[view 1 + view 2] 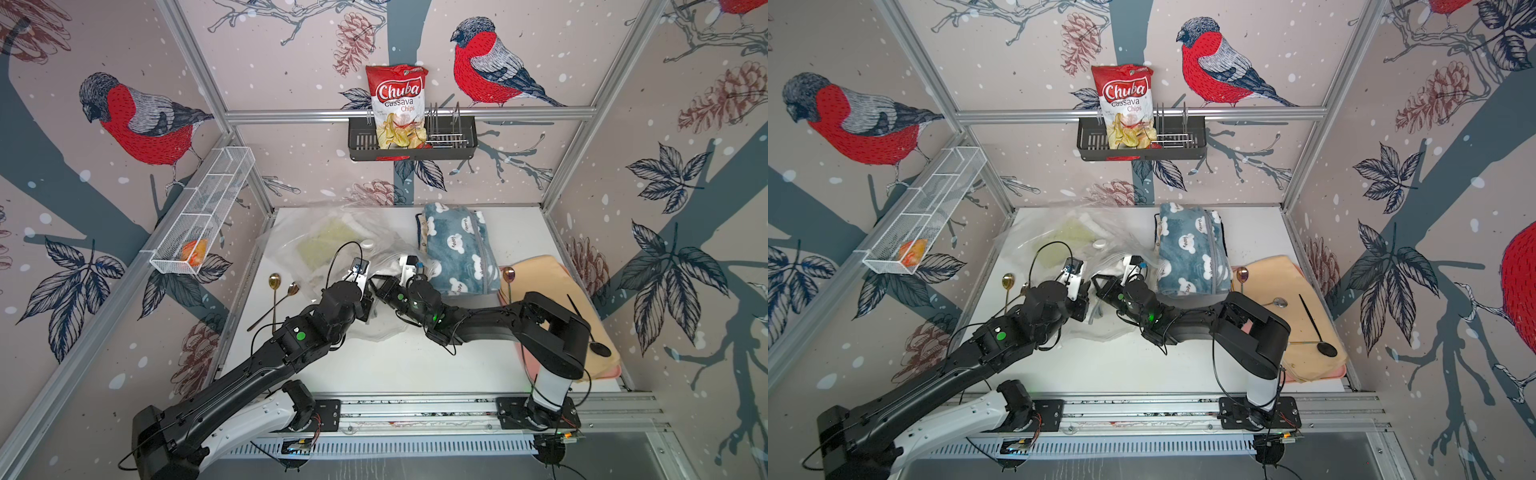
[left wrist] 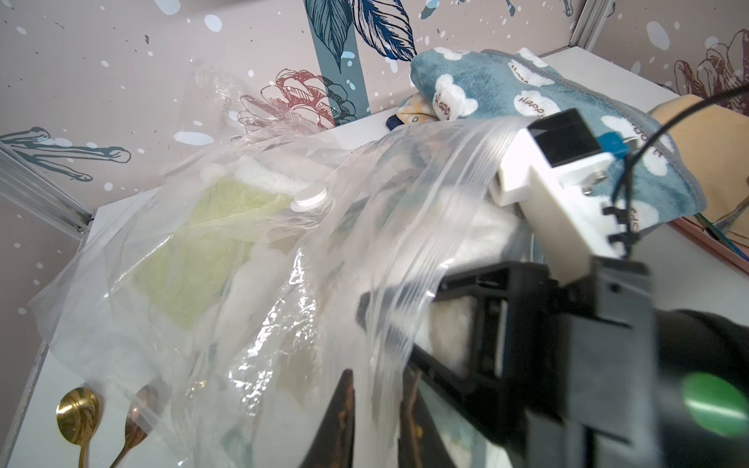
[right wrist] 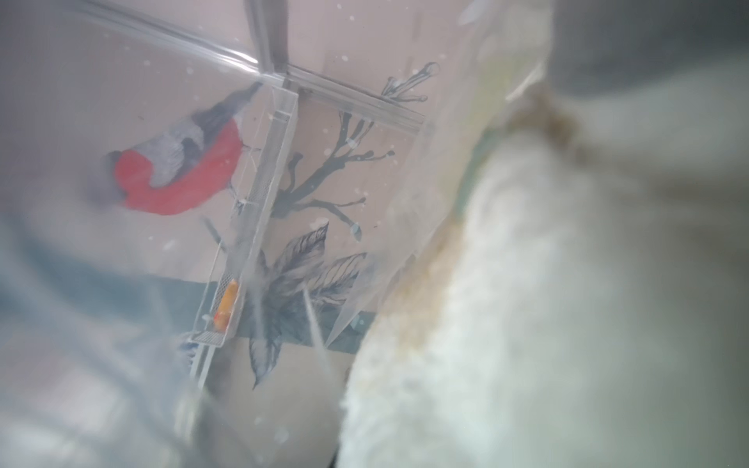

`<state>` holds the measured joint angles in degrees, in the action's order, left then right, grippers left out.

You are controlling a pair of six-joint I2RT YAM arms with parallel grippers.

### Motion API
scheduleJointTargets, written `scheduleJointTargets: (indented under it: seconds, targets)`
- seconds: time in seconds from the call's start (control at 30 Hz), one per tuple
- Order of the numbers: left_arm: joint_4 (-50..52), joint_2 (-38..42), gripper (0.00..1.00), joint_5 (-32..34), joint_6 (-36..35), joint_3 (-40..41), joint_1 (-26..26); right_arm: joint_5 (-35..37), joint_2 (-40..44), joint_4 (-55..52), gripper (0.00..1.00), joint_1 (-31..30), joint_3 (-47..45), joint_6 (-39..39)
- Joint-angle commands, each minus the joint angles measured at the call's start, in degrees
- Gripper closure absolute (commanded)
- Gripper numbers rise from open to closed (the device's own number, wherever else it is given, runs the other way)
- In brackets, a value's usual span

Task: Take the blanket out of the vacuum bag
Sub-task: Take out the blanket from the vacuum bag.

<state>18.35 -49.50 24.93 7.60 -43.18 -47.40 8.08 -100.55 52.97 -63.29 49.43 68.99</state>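
Note:
The vacuum bag [image 1: 291, 249] [image 1: 1025, 245] [image 2: 121, 283] lies crinkled at the back left of the table, its white valve cap [image 1: 367, 244] [image 2: 310, 200] facing up. A pale green and white blanket [image 1: 328, 245] [image 2: 210, 243] sits inside it. My left gripper [image 1: 369, 309] [image 2: 379, 377] is partly open at the bag's zip-seal edge, and the plastic band runs between its fingers. My right gripper [image 1: 380, 286] [image 2: 405, 328] reaches into the bag's mouth and is shut on the white fluffy part of the blanket [image 3: 506, 324]. Plastic veils its jaws.
A blue bear-print fleece [image 1: 457, 249] lies folded at the back right, just beyond my right wrist. A peach cloth [image 1: 536, 274] with a black spoon [image 1: 598, 349] covers the right edge. Two gold spoons [image 1: 274, 282] lie left of the bag. A chips bag [image 1: 399, 104] stands in a wall basket.

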Motion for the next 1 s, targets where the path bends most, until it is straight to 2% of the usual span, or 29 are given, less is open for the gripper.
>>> scheduleJointTargets:
  seconds: [0.0, 0.27, 0.47, 0.83, 0.97]
  targets:
    - [-1.3, 0.0, 0.8, 0.9, 0.5, -0.2, -0.1, 5.4, 5.2, -1.1, 1.0, -1.8, -3.1, -3.6]
    - [-1.6, 2.5, 0.8, 3.8, 1.0, 0.1, -0.1, 17.1, 22.0, -12.3, 1.0, -9.2, -10.6, -7.4]
    - [-1.6, 3.2, 0.8, 5.3, 1.1, 0.1, -0.1, 26.2, 33.1, -21.3, 1.0, -14.2, -10.2, -11.3]
    - [-1.6, 4.1, 0.8, 6.6, 1.0, 0.5, -0.1, 37.8, 40.6, -28.9, 1.0, -20.8, -0.9, -23.1]
    - [-1.6, 4.2, 0.8, 6.7, 1.1, 0.5, -0.1, 40.5, 43.7, -29.9, 1.0, -20.9, 1.8, -27.5]
